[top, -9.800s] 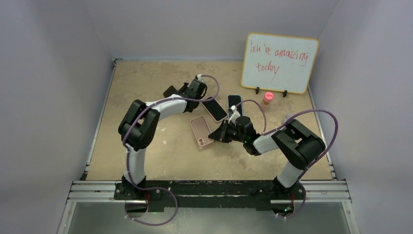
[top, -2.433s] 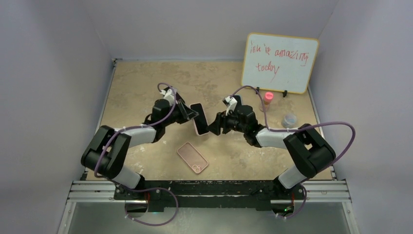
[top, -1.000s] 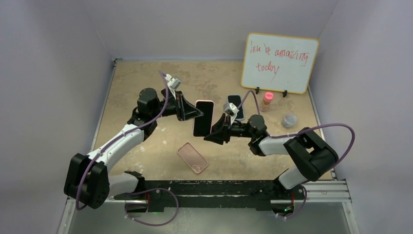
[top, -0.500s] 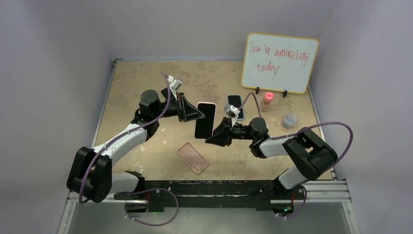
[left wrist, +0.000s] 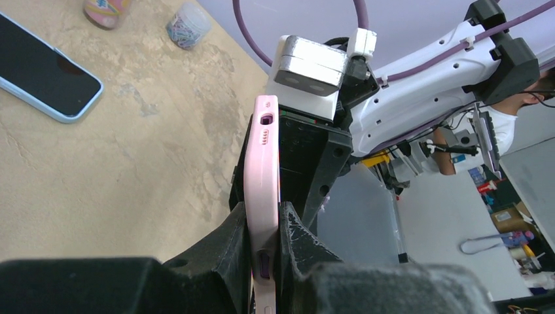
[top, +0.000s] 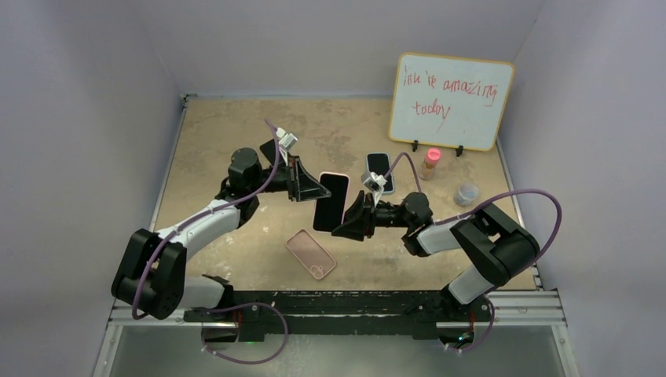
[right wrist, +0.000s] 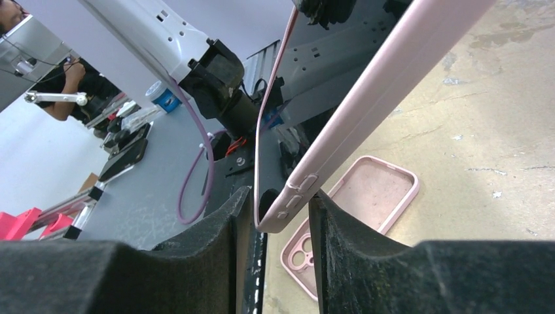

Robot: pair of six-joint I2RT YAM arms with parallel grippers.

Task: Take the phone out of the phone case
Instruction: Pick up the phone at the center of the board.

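Observation:
The phone in its pink case (top: 331, 202) is held in the air over the middle of the table, dark screen facing up. My left gripper (top: 314, 191) is shut on its upper left long edge; in the left wrist view the pads (left wrist: 239, 226) pinch the pink case (left wrist: 262, 163) edge-on. My right gripper (top: 343, 226) is at the phone's lower right corner. In the right wrist view its jaws (right wrist: 280, 199) stand partly open around that case corner (right wrist: 393, 72), near the side buttons.
An empty pink case (top: 311, 254) lies open side up on the table below the held phone and also shows in the right wrist view (right wrist: 366, 196). A blue-cased phone (top: 379, 166) lies behind. A whiteboard (top: 451, 100), a pink-capped bottle (top: 432, 159) and a small clip jar (top: 466, 192) stand at the back right.
Both arms lifted the cased phone off the table earlier. Over the last second the phone has shifted slightly nearer, and the right gripper has stayed at its lower corner.

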